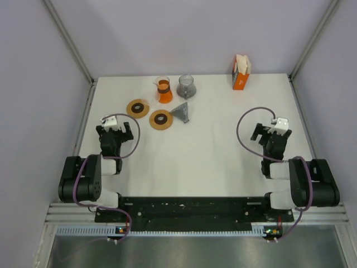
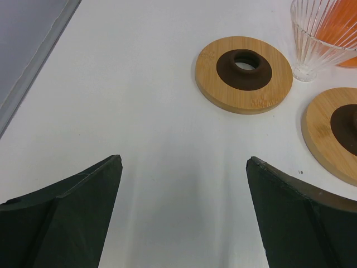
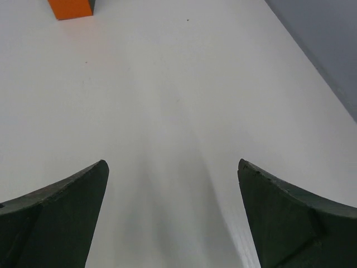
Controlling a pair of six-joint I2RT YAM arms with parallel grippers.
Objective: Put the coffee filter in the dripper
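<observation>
A: What is the biggest thing here?

B: The white table (image 1: 212,162). The two arms are fixed at its near edge, and both are drawn back near their bases.

A: And the hands?

B: The left gripper (image 1: 116,131) has its jaws wide apart with nothing between them. Its own camera shows only bare table between the two dark fingers (image 2: 83,218). The right gripper (image 1: 269,134) is the same, wide apart and holding nothing (image 3: 173,164).

A: Where is the coffee filter?

B: White filters (image 1: 243,62) stick out of the top of an orange box (image 1: 239,79). It stands upright at the far edge, on the right side. It is ahead of the right gripper, a little to its left and well apart from it. The right wrist camera sees only a corner of the box (image 3: 70,6).

A: And the dripper?

B: At the far edge, left of the middle, stand an orange carafe (image 1: 164,92) and a clear carafe (image 1: 186,86), just beside each other. A grey cone (image 1: 181,111) dripper lies on its side near them. Two wooden rings (image 1: 138,108) (image 1: 160,119) lie flat between the carafes and the left gripper. None of these touches the grippers.
</observation>
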